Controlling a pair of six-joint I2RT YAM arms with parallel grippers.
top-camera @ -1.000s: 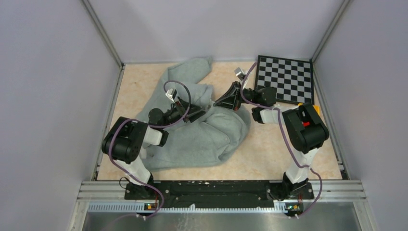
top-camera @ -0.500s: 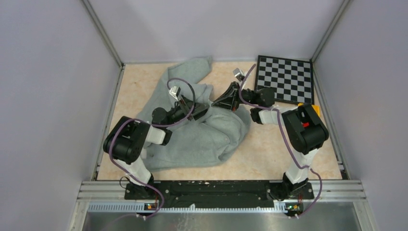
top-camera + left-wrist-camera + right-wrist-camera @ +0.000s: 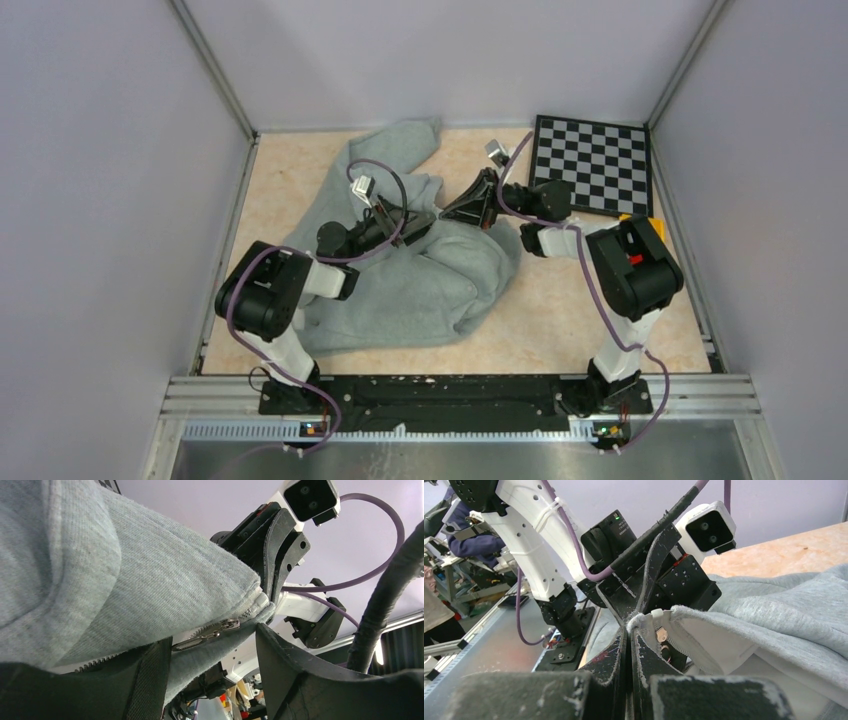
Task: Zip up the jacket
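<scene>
Right end effector (image 3: pixel 630 625) pinches the zipper edge of the jacket (image 3: pixel 420 285), which is spread from the centre of the worktop (image 3: pixel 560 320) toward 10 o'clock. Left end effector (image 3: pixel 215 652), spread, brackets the zipper pull (image 3: pixel 207 634). Step: acquiring the pull. Next: close squarely on it.

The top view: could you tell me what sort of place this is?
Likely a robotics lab work cell: plain grey walls box in a table, a checkerboard lies in its far right corner, and two arms stand at its near edge.

Soft, even light from above makes the top view bright, with faint shadow under the soft light-grey fleece jacket (image 3: pixel 430 290). Up close my black fingers (image 3: pixel 300 680) loom dark and blurred, the fleece weave crisp.
</scene>
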